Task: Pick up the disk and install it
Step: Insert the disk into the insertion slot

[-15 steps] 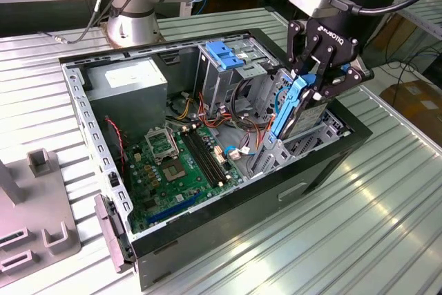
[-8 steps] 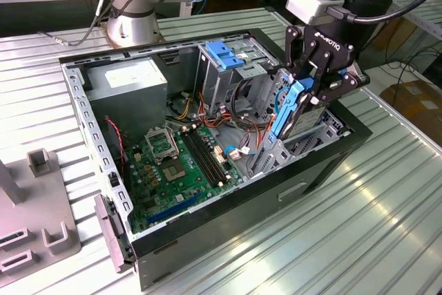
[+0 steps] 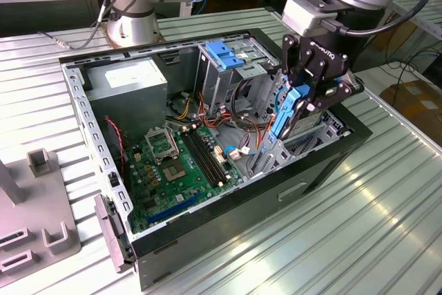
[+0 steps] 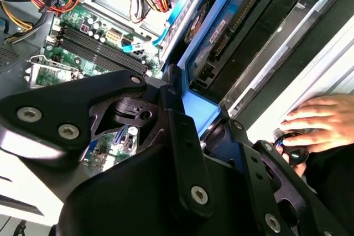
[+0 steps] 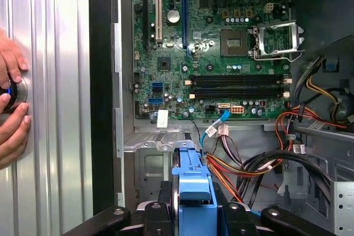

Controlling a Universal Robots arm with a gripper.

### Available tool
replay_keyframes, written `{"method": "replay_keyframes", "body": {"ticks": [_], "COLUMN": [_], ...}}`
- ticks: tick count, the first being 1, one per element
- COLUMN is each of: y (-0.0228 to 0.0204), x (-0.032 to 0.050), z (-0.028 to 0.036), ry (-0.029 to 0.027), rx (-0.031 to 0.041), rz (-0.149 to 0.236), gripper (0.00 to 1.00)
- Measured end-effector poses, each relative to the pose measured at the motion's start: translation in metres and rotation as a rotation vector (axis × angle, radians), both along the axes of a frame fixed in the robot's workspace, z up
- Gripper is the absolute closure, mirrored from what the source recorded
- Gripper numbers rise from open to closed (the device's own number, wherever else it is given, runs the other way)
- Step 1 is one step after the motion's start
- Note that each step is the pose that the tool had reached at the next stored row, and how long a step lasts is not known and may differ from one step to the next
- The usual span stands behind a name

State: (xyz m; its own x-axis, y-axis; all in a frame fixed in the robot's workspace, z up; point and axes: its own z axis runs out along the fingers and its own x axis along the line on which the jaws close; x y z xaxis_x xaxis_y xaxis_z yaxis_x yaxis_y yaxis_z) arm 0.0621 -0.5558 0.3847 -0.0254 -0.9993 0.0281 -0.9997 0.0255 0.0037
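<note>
The black metal claw (image 5: 193,216) is looming closest in both wrist views, its fingers (image 4: 182,153) pressing in on either side of the disk (image 5: 193,183), a flat silver-grey metal hard drive framed by blue plastic carrier rails. So the claw is closed on the disk and carrying it.

In the exterior view the claw (image 3: 295,105) is hanging in the upper right of the frame. It is holding the disk (image 3: 284,117) on edge and tilted over the right-hand end of the open black desktop computer case (image 3: 228,233). The disk's lower end is sitting just beside the bare metal drive bay (image 3: 268,158); whether they are touching cannot be told.

The green motherboard (image 3: 179,164) is lying in the middle of the case. The grey power supply box (image 3: 131,84) is standing towards the exterior view's left.

The case is resting on a ribbed silver tabletop (image 3: 331,240). In the second wrist view a person's hand (image 4: 315,120) is resting on that tabletop beside the case.
</note>
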Motion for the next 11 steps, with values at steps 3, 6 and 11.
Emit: {"method": "replay_keyframes", "body": {"ticks": [3, 6, 11], "y": [0.0, -0.0001, -0.0001], "x": [0.0001, 0.0001, 0.0001], "z": [-0.0058, -0.0101, -0.0185], "ry": [0.0001, 0.0003, 0.0006], "rx": [-0.0001, -0.0001, -0.0002], "rz": [0.0, 0.0, 0.0], "gripper": [0.63, 0.63, 0.63]}}
